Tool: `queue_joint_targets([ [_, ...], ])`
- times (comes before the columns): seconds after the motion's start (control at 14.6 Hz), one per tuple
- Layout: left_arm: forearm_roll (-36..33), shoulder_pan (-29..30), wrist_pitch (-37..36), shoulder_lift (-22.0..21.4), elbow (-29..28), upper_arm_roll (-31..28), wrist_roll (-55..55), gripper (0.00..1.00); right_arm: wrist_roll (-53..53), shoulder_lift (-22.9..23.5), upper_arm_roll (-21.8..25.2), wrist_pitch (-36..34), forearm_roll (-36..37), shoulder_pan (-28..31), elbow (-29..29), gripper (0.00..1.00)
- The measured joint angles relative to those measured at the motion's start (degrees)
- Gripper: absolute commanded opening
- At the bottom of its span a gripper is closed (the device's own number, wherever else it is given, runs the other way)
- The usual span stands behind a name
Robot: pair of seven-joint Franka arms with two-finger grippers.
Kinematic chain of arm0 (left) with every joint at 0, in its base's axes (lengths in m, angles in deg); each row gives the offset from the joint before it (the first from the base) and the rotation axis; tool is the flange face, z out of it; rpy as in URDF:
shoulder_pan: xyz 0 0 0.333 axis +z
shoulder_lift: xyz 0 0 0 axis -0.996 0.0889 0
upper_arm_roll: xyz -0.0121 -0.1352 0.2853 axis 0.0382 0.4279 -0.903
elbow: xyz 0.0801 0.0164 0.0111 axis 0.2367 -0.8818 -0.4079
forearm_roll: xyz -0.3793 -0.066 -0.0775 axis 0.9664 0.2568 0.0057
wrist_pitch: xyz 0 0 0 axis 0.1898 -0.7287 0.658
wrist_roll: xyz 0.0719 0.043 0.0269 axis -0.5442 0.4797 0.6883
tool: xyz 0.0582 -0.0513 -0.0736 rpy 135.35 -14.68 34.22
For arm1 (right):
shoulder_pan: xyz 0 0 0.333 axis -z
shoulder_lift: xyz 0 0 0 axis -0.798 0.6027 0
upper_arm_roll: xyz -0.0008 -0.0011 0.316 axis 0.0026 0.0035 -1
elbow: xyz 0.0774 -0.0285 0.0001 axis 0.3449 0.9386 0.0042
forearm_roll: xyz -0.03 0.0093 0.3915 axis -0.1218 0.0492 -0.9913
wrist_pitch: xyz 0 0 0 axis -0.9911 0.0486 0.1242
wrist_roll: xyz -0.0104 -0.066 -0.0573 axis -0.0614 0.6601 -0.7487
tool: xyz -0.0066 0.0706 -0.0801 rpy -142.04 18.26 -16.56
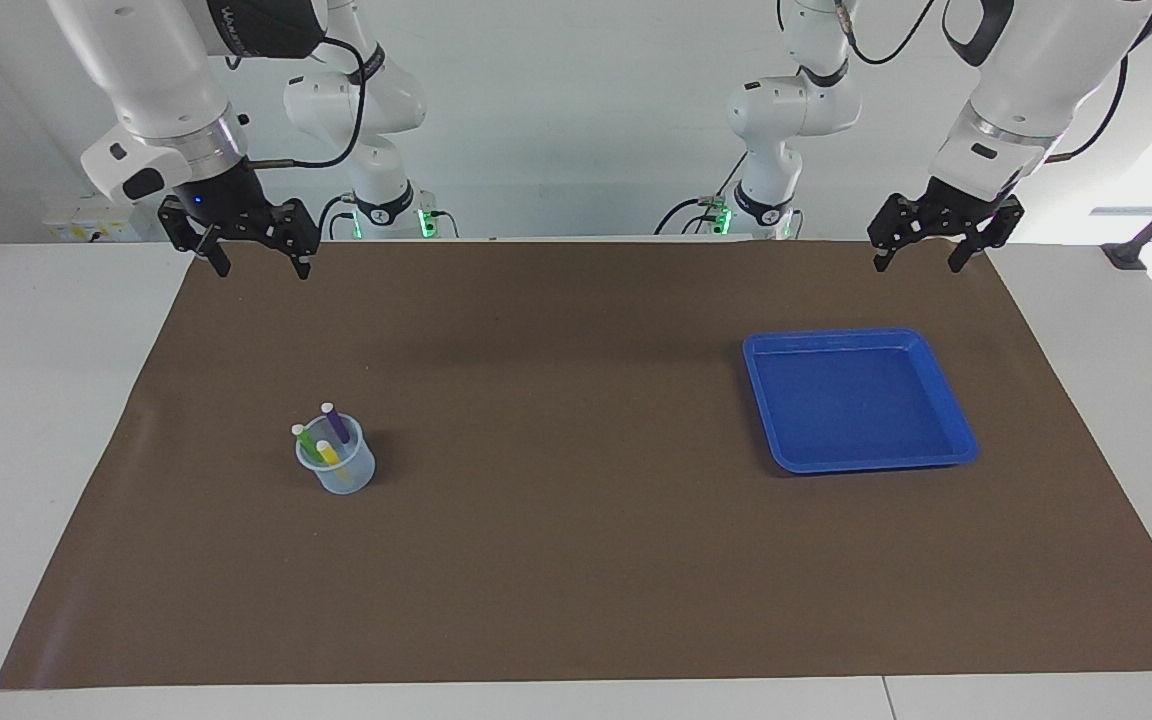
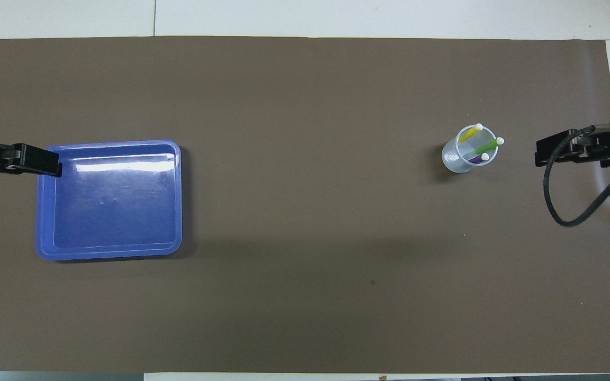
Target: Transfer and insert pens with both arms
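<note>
Three pens stand in a small clear cup [image 1: 336, 465] [image 2: 465, 156] on the brown mat toward the right arm's end: a purple pen [image 1: 337, 424] [image 2: 476, 158], a green pen [image 1: 307, 441] [image 2: 489, 145] and a yellow pen [image 1: 329, 453] [image 2: 471, 133], whitish tips up. My right gripper [image 1: 261, 266] [image 2: 575, 150] hangs open and empty over the mat's edge at the right arm's end, apart from the cup. My left gripper [image 1: 918, 264] [image 2: 24, 161] hangs open and empty over the mat's edge at the left arm's end.
An empty blue tray [image 1: 861, 462] [image 2: 109, 254] lies on the mat toward the left arm's end. The brown mat [image 1: 576, 560] covers most of the white table. Two slimmer white arms [image 1: 781, 110] with green lights stand between my arms' bases.
</note>
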Motion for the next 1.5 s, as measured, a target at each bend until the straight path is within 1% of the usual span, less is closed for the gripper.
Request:
queue_joint_targets([
  [0.89, 0.00, 0.42, 0.00, 0.00, 0.00, -0.05, 0.01, 1.00, 0.00, 0.00, 0.09, -0.09, 0.00, 0.41, -0.01, 1.00],
  [1.09, 0.00, 1.11, 0.00, 0.00, 0.00, -0.15, 0.01, 1.00, 0.00, 0.01, 0.08, 4.35, -0.02, 0.41, 0.85, 1.00],
  [1.37, 0.00, 1.23, 0.00, 0.00, 0.00, -0.15, 0.01, 1.00, 0.00, 0.31, 0.08, 12.57, -0.03, 0.41, 5.90, 1.00],
  [1.5, 0.00, 1.23, 0.00, 0.00, 0.00, -0.13, 0.01, 1.00, 0.28, 1.34, 0.09, 16.21, -0.03, 0.41, 8.00, 1.00],
])
